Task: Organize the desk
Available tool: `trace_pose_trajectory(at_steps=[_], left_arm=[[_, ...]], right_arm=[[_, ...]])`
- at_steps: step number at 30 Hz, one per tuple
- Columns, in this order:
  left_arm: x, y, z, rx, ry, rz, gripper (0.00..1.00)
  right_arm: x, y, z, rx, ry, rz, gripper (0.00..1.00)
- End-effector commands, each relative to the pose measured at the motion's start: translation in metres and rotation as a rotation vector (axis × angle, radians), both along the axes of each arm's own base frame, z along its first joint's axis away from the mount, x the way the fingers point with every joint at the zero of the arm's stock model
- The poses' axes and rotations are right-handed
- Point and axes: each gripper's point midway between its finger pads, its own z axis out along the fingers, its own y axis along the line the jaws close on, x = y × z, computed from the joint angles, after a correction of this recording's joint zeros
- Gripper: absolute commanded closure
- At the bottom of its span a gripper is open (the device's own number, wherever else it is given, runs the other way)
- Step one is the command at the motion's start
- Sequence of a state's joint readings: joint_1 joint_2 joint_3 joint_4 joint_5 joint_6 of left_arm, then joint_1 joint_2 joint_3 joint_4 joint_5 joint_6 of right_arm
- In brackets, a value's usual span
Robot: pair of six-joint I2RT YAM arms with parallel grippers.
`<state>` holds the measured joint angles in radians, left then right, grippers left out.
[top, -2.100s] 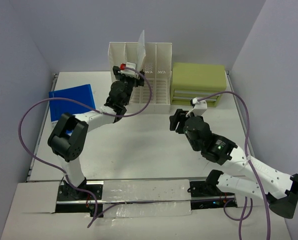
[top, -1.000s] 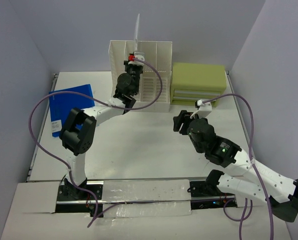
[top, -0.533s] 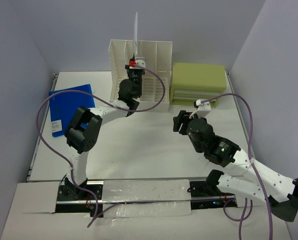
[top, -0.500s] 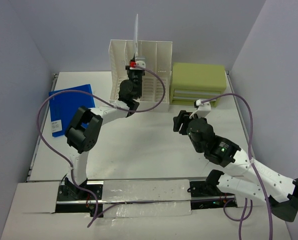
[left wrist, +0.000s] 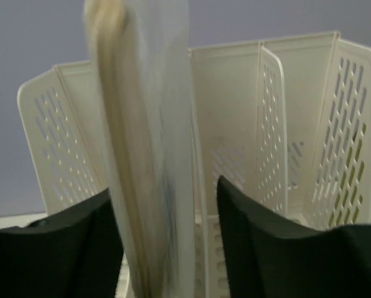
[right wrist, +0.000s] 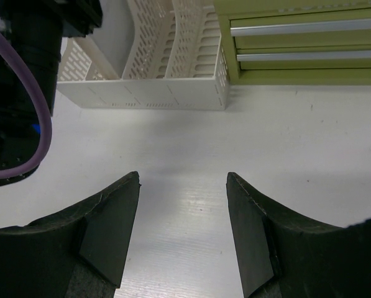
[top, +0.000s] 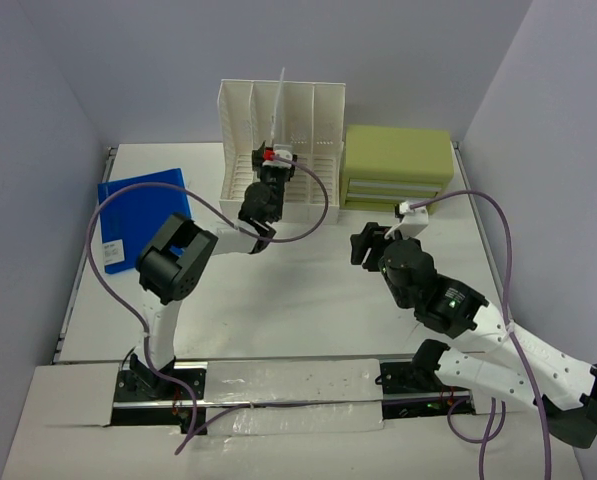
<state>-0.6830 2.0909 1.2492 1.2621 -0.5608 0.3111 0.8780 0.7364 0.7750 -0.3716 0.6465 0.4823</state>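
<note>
Left hand (top: 274, 153) opening around a thin translucent sheet (top: 279, 95), on edge with its long axis vertical, roughly in line with the dividers of the white file rack (top: 318, 120) at the far edge of the tabletop (top: 298, 300). Rack is straight ahead of that hand; can't tell which slot. Next move is probably opening wider and leaving the sheet in the rack. Right hand (top: 370, 243) spread and empty over right-centre, well apart from the rack. Blue folder (top: 143, 205) lies flat by the left edge, left arm nearer.
</note>
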Motion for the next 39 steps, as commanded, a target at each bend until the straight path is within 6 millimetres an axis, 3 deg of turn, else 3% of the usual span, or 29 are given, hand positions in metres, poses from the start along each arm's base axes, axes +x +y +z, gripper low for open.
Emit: trace_pose_trajectory(at_steps=[1, 3, 7, 12, 14, 15, 17, 19, 24, 26, 30, 32, 36, 39], left_arm=[[-0.024, 0.001, 0.058, -0.114, -0.091, -0.048, 0.16], [-0.026, 0.003, 0.066, -0.112, -0.053, -0.052, 0.02], [-0.03, 0.012, 0.091, -0.134, 0.05, -0.033, 0.01], [-0.063, 0.036, 0.138, -0.097, 0.221, -0.123, 0.01], [-0.077, 0.042, 0.133, 0.021, 0.341, -0.228, 0.01], [-0.085, 0.058, 0.142, 0.043, 0.353, -0.239, 0.01], [-0.099, 0.08, 0.135, 0.084, 0.443, -0.242, 0.01], [-0.113, 0.123, 0.14, 0.087, 0.471, -0.167, 0.01], [-0.156, 0.22, 0.124, 0.15, 0.496, 0.063, 0.01], [-0.18, 0.254, 0.106, 0.172, 0.549, 0.138, 0.01], [-0.217, 0.294, 0.055, 0.182, 0.731, 0.225, 0.01], [-0.235, 0.312, 0.014, 0.175, 0.858, 0.261, 0.01], [-0.255, 0.342, -0.045, 0.148, 1.066, 0.307, 0.01], [-0.264, 0.36, -0.077, 0.082, 1.17, 0.278, 0.01]], right_arm=[[0.001, -0.003, 0.003, 0.021, -0.01, -0.018, 0.34], [0.001, -0.001, 0.003, 0.028, -0.005, -0.011, 0.34], [0.0, 0.007, -0.001, 0.046, 0.014, 0.015, 0.34], [-0.003, 0.025, -0.013, 0.05, 0.066, 0.092, 0.34], [-0.004, 0.029, -0.023, 0.038, 0.095, 0.107, 0.34], [-0.005, 0.032, -0.026, 0.037, 0.105, 0.118, 0.34], [-0.005, 0.036, -0.032, 0.032, 0.117, 0.132, 0.34], [-0.005, 0.042, -0.041, 0.025, 0.134, 0.156, 0.34], [-0.006, 0.056, -0.052, 0.03, 0.151, 0.215, 0.34], [-0.008, 0.064, -0.055, 0.046, 0.155, 0.253, 0.34], [-0.012, 0.075, -0.059, 0.078, 0.157, 0.307, 0.34], [-0.013, 0.081, -0.058, 0.098, 0.151, 0.332, 0.34], [-0.012, 0.088, -0.061, 0.105, 0.149, 0.357, 0.34], [-0.009, 0.095, -0.063, 0.113, 0.153, 0.368, 0.34]])
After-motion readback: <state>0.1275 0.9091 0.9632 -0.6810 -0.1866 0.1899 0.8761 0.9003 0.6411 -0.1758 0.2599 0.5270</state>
